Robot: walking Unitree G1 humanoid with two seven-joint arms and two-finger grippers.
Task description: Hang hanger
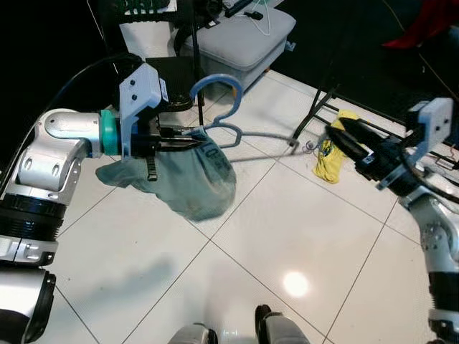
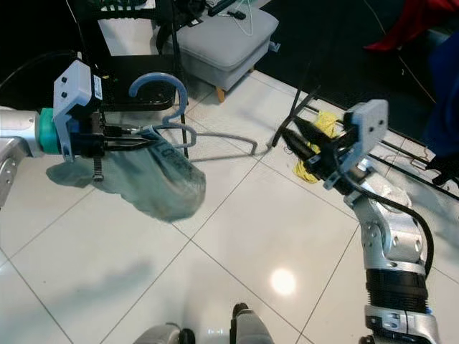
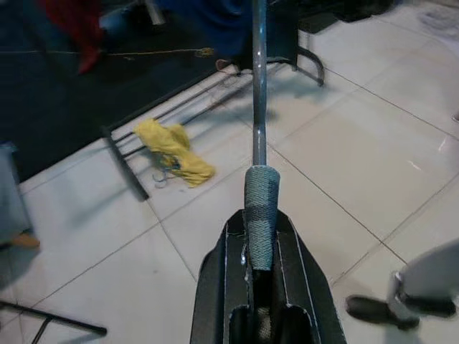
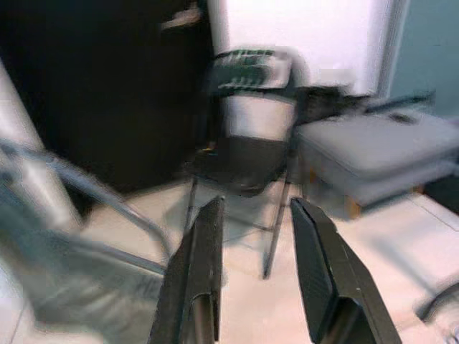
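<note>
A blue hanger (image 1: 228, 107) carries a teal garment (image 1: 190, 179) that sags below it above the white tiles. My left gripper (image 1: 188, 137) is shut on the hanger just beneath its hook; in the left wrist view the fingers (image 3: 287, 265) clamp the hanger's cloth-wrapped bar (image 3: 261, 208). The hanger's long arm (image 2: 222, 137) runs right toward my right gripper (image 1: 338, 135). That gripper is held a short gap from the arm's end. It is open, with nothing between its fingers (image 4: 201, 265).
A black folding chair (image 1: 172, 72) and a grey padded stool (image 1: 247, 39) stand behind the hanger. A black metal rack leg (image 1: 315, 111) crosses the floor by a yellow cloth (image 1: 331, 158). Red fabric (image 1: 423, 29) lies at the far right. My feet (image 1: 276, 330) are at the bottom edge.
</note>
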